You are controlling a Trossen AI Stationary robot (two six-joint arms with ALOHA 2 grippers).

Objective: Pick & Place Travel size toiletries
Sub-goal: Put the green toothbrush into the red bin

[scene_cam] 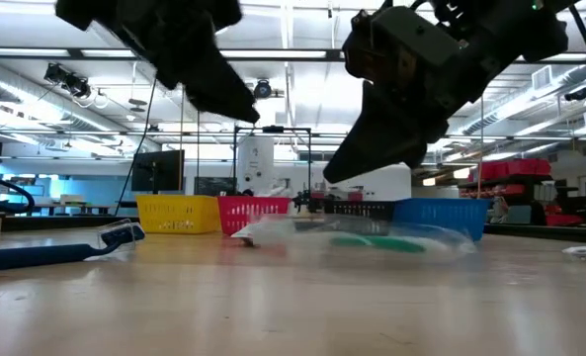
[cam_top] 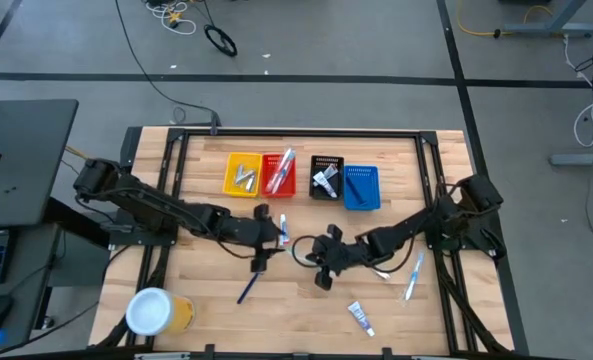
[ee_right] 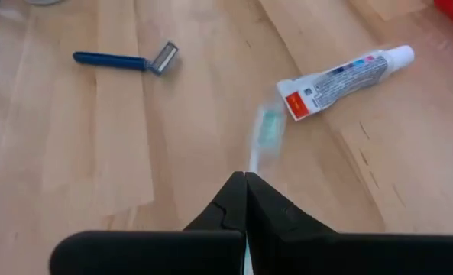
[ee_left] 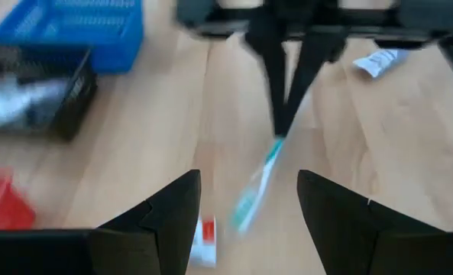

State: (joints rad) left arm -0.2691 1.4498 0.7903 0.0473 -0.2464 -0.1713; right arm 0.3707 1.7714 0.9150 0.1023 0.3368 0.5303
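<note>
Wooden table point(cam_top: 206, 290) holds four bins point(cam_top: 301, 176); right jaws grasp one toothbrush point(ee_right: 266, 134), left jaws released.

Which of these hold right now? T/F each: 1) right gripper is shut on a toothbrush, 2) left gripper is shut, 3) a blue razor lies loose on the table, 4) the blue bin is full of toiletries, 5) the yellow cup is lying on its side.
1) True. The right gripper is shut on the green-and-white toothbrush.
2) False. The left gripper is open and holds nothing.
3) True. The blue razor lies on the table, apart from both grippers.
4) False. The blue bin holds only one blue item in the high view.
5) False. The yellow cup stands upright near the table's front left corner.
</note>
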